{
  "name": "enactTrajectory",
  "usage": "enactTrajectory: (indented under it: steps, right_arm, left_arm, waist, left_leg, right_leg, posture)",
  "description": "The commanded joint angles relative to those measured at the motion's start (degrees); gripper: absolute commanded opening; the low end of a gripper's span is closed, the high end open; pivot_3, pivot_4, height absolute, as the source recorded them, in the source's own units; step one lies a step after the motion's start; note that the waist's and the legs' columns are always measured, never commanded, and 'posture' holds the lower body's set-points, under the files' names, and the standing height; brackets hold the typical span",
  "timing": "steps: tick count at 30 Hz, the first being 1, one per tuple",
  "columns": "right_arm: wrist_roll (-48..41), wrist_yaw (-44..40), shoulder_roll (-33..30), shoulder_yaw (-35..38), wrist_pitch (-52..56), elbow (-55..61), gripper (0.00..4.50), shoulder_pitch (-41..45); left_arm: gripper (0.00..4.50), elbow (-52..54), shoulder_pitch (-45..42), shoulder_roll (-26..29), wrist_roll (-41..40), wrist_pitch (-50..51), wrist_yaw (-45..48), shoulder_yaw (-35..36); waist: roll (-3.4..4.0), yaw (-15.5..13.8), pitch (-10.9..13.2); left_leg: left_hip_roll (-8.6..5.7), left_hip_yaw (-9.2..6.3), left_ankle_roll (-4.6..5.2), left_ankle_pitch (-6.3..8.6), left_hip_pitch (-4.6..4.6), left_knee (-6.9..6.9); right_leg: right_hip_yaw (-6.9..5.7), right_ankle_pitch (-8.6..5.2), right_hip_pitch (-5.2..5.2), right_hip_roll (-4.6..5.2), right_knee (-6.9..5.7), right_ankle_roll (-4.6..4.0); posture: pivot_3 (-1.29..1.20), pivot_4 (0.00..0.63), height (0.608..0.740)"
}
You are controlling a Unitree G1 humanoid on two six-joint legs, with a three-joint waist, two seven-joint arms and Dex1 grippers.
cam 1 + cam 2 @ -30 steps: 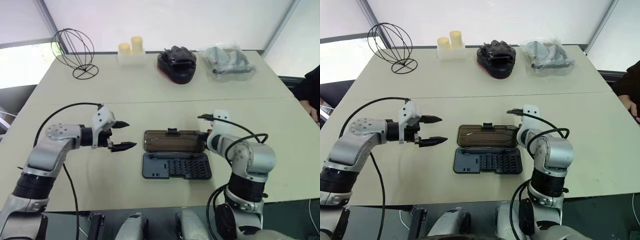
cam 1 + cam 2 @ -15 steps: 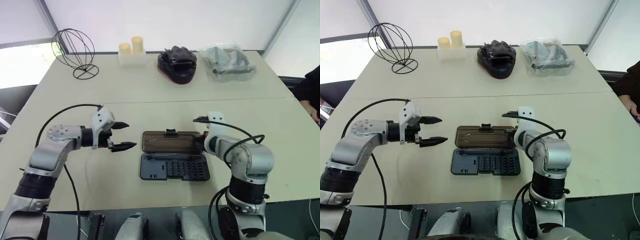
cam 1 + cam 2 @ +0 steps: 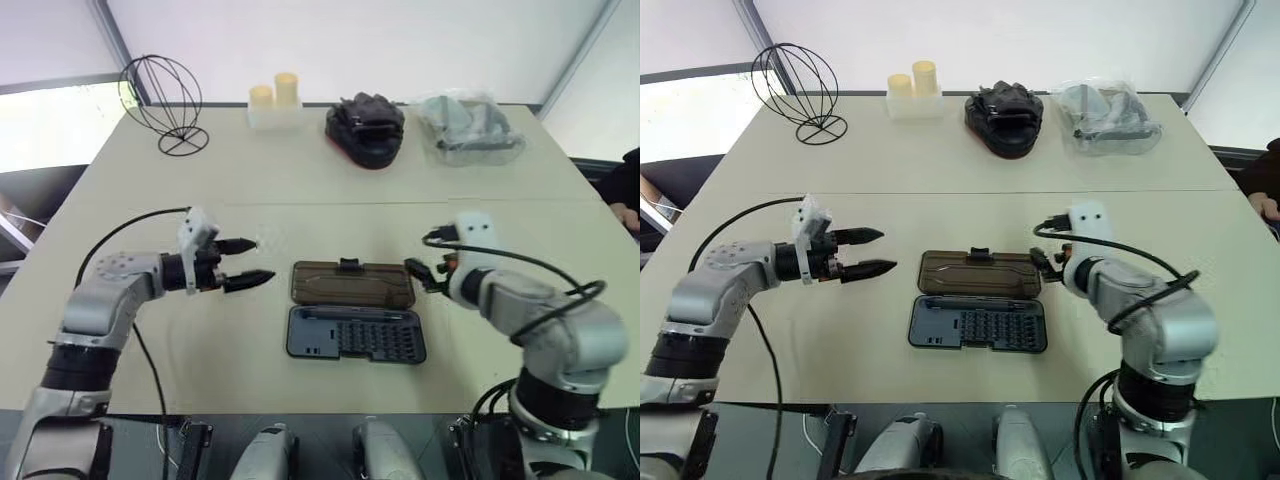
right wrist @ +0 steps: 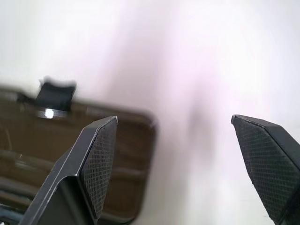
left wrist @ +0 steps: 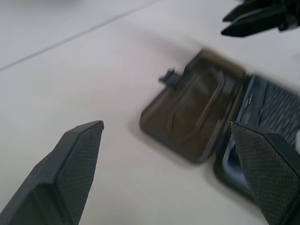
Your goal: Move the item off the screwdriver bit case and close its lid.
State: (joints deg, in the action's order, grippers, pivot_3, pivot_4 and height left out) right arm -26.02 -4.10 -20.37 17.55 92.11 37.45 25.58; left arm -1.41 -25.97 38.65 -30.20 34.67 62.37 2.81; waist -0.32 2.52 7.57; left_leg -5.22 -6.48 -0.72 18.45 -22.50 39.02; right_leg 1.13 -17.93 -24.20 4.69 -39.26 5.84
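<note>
I am looking down over a wide pale surface. Along its far edge stand a wire globe ornament, two yellow candles, a lumpy black object with a red base and a clear plastic bag of dark items.

Nearer to me, in the middle, the screwdriver bit case lies flat and open, its rows of small bits facing up. Nothing rests on it that I can see. The lid is folded back flat on the surface on the far side of the case, joined along the long edge between them, with its small black latch at the far edge.

My left hand hovers just left of the lid, fingers spread and holding nothing. My right hand sits just beside the lid's right end, fingers also spread and empty.

I judge the lid to be light, stiff, smooth plastic that could slip under a fingertip, and the whole case light enough to skid when pushed. I would take the lid at its far long edge near the latch, swing it over toward me, and press down at the latch
</note>
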Motion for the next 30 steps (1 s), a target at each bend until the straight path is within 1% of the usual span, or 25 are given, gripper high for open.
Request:
enactTrajectory:
  steps: [1,4,6,9,11,16,20,25,28,30]
  right_arm:
    - [-7.97,3.24,-2.80,2.83,0.39,2.13,4.00,0.66]
    - [-9.75,5.57,-5.37,2.80,0.39,-1.65,4.06,2.61]
    - [-10.61,6.06,-7.21,1.78,0.39,-3.34,4.06,3.79]
    - [-11.68,5.00,-9.83,-0.48,0.39,-5.21,4.06,4.67]
    - [-11.44,4.40,-10.50,-1.61,0.39,-6.59,4.06,4.94]
    - [-8.28,2.81,-11.22,-3.89,0.15,-10.66,4.06,6.88]
    - [-6.28,0.86,-11.04,-5.89,-2.03,-13.75,4.06,7.28]
    - [-4.28,-1.97,-11.39,-9.48,-4.90,-16.23,4.06,7.70]
    - [-3.00,-3.19,-11.42,-11.13,-6.42,-17.72,4.06,8.27]
    - [-2.42,-4.62,-12.07,-12.76,-7.59,-18.69,4.06,8.38]
  left_arm:
    - [4.50,3.43,-1.06,0.86,-1.64,1.62,1.61,-0.47]
    - [3.64,8.17,-1.71,-0.35,-2.69,3.13,3.85,-4.30]
    - [2.69,10.29,-2.10,-0.90,-2.73,3.71,4.79,-6.60]
    - [1.03,13.86,-2.13,-0.93,-4.37,6.47,7.07,-10.02]
    - [0.01,14.63,-1.45,-0.12,-2.71,5.38,8.18,-12.30]
    - [0.01,13.66,-0.50,2.37,0.90,2.21,9.94,-14.97]
    - [0.01,11.49,1.71,3.38,7.08,-5.50,10.88,-18.24]
    - [0.01,8.47,4.89,1.74,11.45,-12.04,11.22,-21.59]
    - [0.01,6.32,6.08,0.01,12.55,-13.19,10.96,-22.82]
    - [0.01,3.52,6.23,0.00,16.95,-17.70,10.55,-25.02]
  waist:
    - [0.00,0.10,0.00]
    - [0.00,0.02,0.00]
    - [0.00,-0.16,0.00]
    - [0.00,-0.09,0.00]
    - [0.00,-0.04,0.00]
    - [0.02,-0.01,0.01]
    - [0.02,-0.22,0.01]
    - [0.02,-0.32,0.01]
    - [0.02,-0.37,0.01]
    - [0.02,-0.38,0.01]
  left_leg:
    - [0.00,0.02,0.00,0.00,0.00,-0.02]
    - [0.01,0.04,0.00,0.00,0.00,-0.02]
    - [0.01,0.07,0.00,0.00,0.00,0.03]
    - [0.01,0.07,0.00,0.00,0.00,0.02]
    - [0.02,0.07,0.00,0.00,0.00,-0.02]
    - [0.07,0.15,0.00,0.00,0.00,-0.03]
    - [0.06,0.15,0.00,0.00,0.00,-0.01]
    - [0.04,0.15,0.00,0.00,-0.01,-0.01]
    - [0.05,0.14,0.00,0.00,-0.01,-0.01]
    - [0.05,0.14,0.00,0.00,-0.01,0.00]
  right_leg:
    - [0.00,0.00,-0.01,0.00,0.00,0.00]
    - [0.01,0.00,-0.02,0.01,0.01,0.00]
    - [0.02,0.00,0.02,0.02,0.03,0.00]
    - [0.04,0.00,0.04,0.02,0.06,0.00]
    - [0.04,0.00,0.03,0.01,0.08,0.00]
    - [0.06,0.00,0.00,-0.02,0.09,0.00]
    - [0.07,0.00,0.02,-0.01,0.11,0.00]
    - [0.07,0.00,0.02,0.00,0.13,0.00]
    - [0.06,0.00,0.02,0.00,0.13,0.00]
    - [0.07,0.00,0.04,0.00,0.14,0.00]
  posture:
    - [0.00,0.150,0.740]
    - [0.00,0.150,0.740]
    - [0.00,0.150,0.740]
    - [0.00,0.150,0.740]
    - [0.00,0.150,0.740]
    - [0.00,0.150,0.740]
    - [0.00,0.150,0.740]
    - [0.00,0.150,0.740]
    - [0.00,0.150,0.740]
    - [0.00,0.150,0.740]
